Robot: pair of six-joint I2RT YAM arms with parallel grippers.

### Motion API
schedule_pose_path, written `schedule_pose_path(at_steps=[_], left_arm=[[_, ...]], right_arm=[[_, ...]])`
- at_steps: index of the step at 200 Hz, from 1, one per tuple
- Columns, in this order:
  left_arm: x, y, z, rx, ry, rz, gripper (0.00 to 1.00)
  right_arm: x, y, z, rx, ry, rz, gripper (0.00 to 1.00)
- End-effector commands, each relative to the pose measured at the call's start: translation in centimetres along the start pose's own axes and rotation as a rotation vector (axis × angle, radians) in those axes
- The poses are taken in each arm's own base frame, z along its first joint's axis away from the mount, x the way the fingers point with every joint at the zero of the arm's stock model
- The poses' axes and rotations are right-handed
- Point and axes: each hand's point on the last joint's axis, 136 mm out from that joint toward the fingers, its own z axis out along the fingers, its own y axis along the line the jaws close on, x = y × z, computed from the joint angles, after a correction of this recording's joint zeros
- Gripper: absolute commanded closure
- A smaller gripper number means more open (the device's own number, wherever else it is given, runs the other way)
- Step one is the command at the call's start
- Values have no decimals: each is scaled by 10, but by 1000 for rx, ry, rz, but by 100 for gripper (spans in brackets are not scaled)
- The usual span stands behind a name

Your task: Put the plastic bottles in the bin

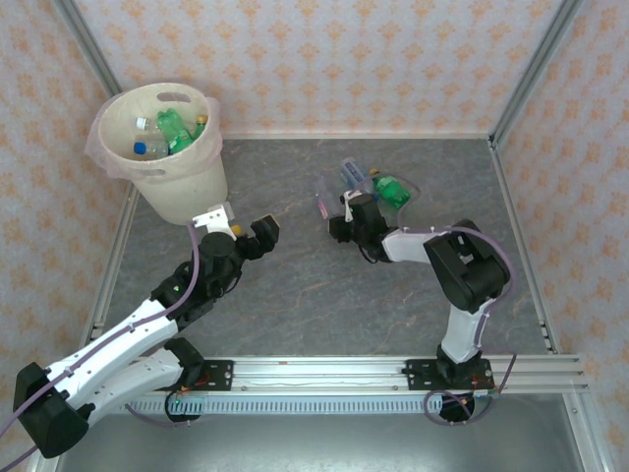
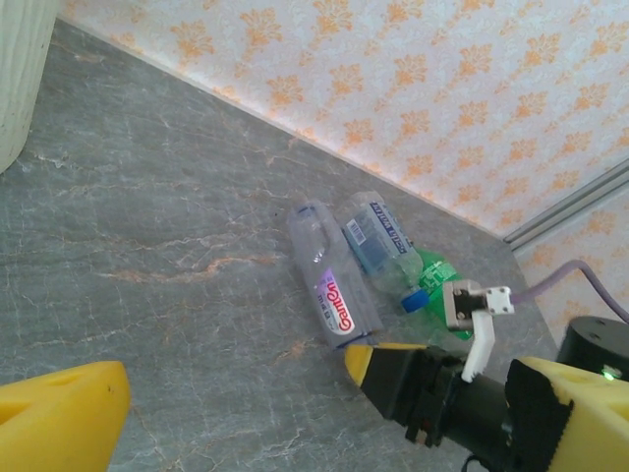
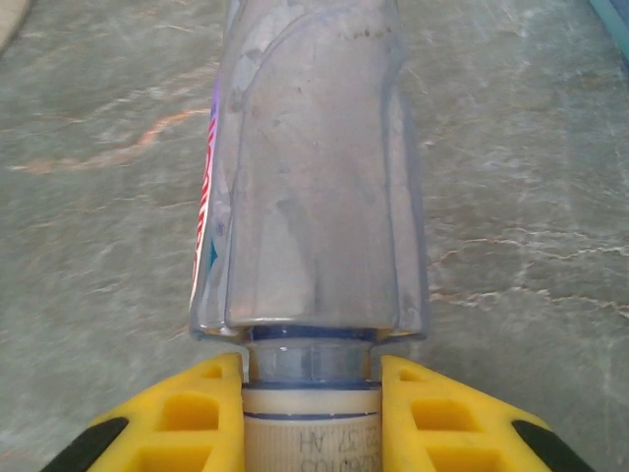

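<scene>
From above, the bin [image 1: 187,192] sat at ten o'clock, plastic bottles [image 1: 172,133] inside, the left gripper [image 1: 251,234] spread wide near it. Left wrist: three bottles [image 2: 336,290] lay together (one green). Right wrist: the right gripper [image 3: 310,379] pinched the clear bottle [image 3: 310,177] by its neck, body toward twelve.

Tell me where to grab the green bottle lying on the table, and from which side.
Probably at the neck just behind its orange-yellow cap, coming in from the cap end. The green bottle lies on its side with the blue-labelled bottle tight along one flank, leaving little finger room there, while the cap seems to point at bare table.
</scene>
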Motion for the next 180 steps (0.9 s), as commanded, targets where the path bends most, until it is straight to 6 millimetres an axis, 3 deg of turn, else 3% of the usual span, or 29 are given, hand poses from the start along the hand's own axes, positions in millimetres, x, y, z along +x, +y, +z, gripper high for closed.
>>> schedule_pose_path(at_steps=[1, 45, 99, 180], left_arm=[[-11, -7, 1, 23, -37, -55, 1], [-20, -10, 17, 100, -7, -168, 3], [-24, -30, 37, 193, 50, -209, 8], [6, -42, 65, 225, 201, -207, 14]], right_arm=[[-30, 22, -29, -31, -131, -46, 75], [-33, 65, -73, -96, -251, -152, 75], [-18, 110, -113, -143, -359, -303, 74], [-8, 134, -143, -182, -441, -385, 73]])
